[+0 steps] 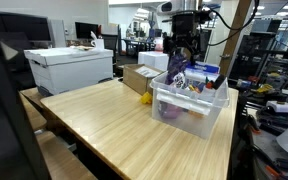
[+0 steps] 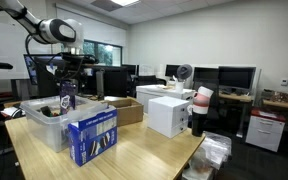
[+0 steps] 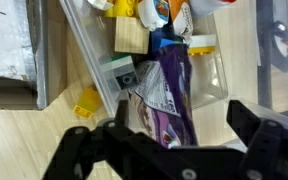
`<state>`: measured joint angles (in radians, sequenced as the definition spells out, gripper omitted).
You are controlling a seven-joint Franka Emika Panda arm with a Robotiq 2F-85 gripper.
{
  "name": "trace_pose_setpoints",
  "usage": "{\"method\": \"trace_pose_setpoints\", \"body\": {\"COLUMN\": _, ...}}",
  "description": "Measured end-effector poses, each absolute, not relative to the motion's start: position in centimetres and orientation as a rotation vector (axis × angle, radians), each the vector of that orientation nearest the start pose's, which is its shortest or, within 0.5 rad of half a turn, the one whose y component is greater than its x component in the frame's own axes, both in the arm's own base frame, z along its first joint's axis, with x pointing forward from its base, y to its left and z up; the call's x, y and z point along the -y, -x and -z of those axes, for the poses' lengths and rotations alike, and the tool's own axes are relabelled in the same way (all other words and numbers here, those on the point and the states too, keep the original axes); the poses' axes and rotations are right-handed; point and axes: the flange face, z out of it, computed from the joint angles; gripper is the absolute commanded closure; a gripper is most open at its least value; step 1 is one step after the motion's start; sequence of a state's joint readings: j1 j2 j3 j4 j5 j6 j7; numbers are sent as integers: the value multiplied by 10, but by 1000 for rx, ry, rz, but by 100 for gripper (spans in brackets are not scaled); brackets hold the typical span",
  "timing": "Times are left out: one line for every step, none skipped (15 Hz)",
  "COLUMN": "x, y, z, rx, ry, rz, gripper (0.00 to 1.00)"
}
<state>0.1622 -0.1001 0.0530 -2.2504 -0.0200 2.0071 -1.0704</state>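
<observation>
Exterior view, end effector: your end effector (image 1: 183,52) hangs straight over the clear bin (image 1: 189,112), its fingers apart and clamped on nothing.
Exterior view, packet: the purple packet (image 1: 176,72) stands up inside the bin, propped by the clutter around it, with its top just under your fingers. You cannot tell from here whether they touch it.
Exterior view, bin: it sits near the edge of the wooden surface (image 1: 99,120) and holds a jumble of small coloured pieces.
Exterior view, around it: a yellow block (image 1: 145,98) lies on the surface just beside the bin. A cardboard box (image 1: 137,78) and a white box (image 1: 72,68) sit further back.

Exterior view, arm: your end effector (image 2: 68,78) comes down from above onto the packet (image 2: 68,98), which rises above the bin (image 2: 44,126).
Exterior view, neighbours: a blue box (image 2: 92,137) stands upright just in front of the bin, clear of your approach.

Wrist view, end effector: your end effector (image 3: 164,140) has its fingers spread wide.
Wrist view, packet: the packet (image 3: 169,90) lies lengthwise in the gap between the fingers, not gripped.
Wrist view, bin contents: a wooden block (image 3: 131,37) sits beside the packet, with yellow, white and blue pieces past it. The clear floor (image 3: 222,75) shows on one side.
Wrist view, outside: the yellow block (image 3: 86,100) rests on the surface against the bin wall.
</observation>
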Motion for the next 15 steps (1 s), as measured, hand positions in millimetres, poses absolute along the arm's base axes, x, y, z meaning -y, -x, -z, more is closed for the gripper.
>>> {"method": "trace_pose_setpoints", "body": {"x": -104, "y": -478, "z": -396, "rx": 1867, "ry": 2469, "rz": -217, "gripper": 0}}
{"method": "trace_pose_setpoints", "body": {"x": -104, "y": -478, "z": -396, "rx": 1868, "ry": 2468, "rz": -218, "gripper": 0}}
{"method": "trace_pose_setpoints", "body": {"x": -104, "y": -478, "z": -395, "rx": 1868, "ry": 2468, "rz": -218, "gripper": 0}}
{"method": "trace_pose_setpoints", "body": {"x": -104, "y": -478, "z": -395, "rx": 1869, "ry": 2467, "rz": -219, "gripper": 0}}
{"method": "trace_pose_setpoints", "body": {"x": -105, "y": -478, "z": -395, "rx": 1869, "ry": 2467, "rz": -219, "gripper": 0}}
{"method": "trace_pose_setpoints", "body": {"x": -105, "y": -478, "z": -395, "rx": 1870, "ry": 2466, "rz": -219, "gripper": 0}}
{"method": "trace_pose_setpoints", "body": {"x": -105, "y": -478, "z": -395, "rx": 1870, "ry": 2466, "rz": -219, "gripper": 0}}
{"method": "trace_pose_setpoints", "body": {"x": -105, "y": -478, "z": -395, "rx": 1870, "ry": 2466, "rz": -219, "gripper": 0}}
{"method": "trace_pose_setpoints", "body": {"x": -105, "y": -478, "z": -395, "rx": 1870, "ry": 2466, "rz": -219, "gripper": 25}}
{"method": "trace_pose_setpoints", "body": {"x": -105, "y": -478, "z": -395, "rx": 1870, "ry": 2466, "rz": -219, "gripper": 27}}
{"method": "trace_pose_setpoints", "body": {"x": -105, "y": -478, "z": -395, "rx": 1870, "ry": 2466, "rz": -219, "gripper": 33}}
{"method": "trace_pose_setpoints", "body": {"x": -105, "y": -478, "z": -395, "rx": 1871, "ry": 2466, "rz": -219, "gripper": 40}}
{"method": "trace_pose_setpoints", "body": {"x": -105, "y": -478, "z": -395, "rx": 1871, "ry": 2466, "rz": -219, "gripper": 44}}
{"method": "trace_pose_setpoints", "body": {"x": -105, "y": -478, "z": -395, "rx": 1872, "ry": 2465, "rz": -218, "gripper": 50}}
{"method": "trace_pose_setpoints", "body": {"x": -106, "y": -478, "z": -395, "rx": 1873, "ry": 2465, "rz": -218, "gripper": 56}}
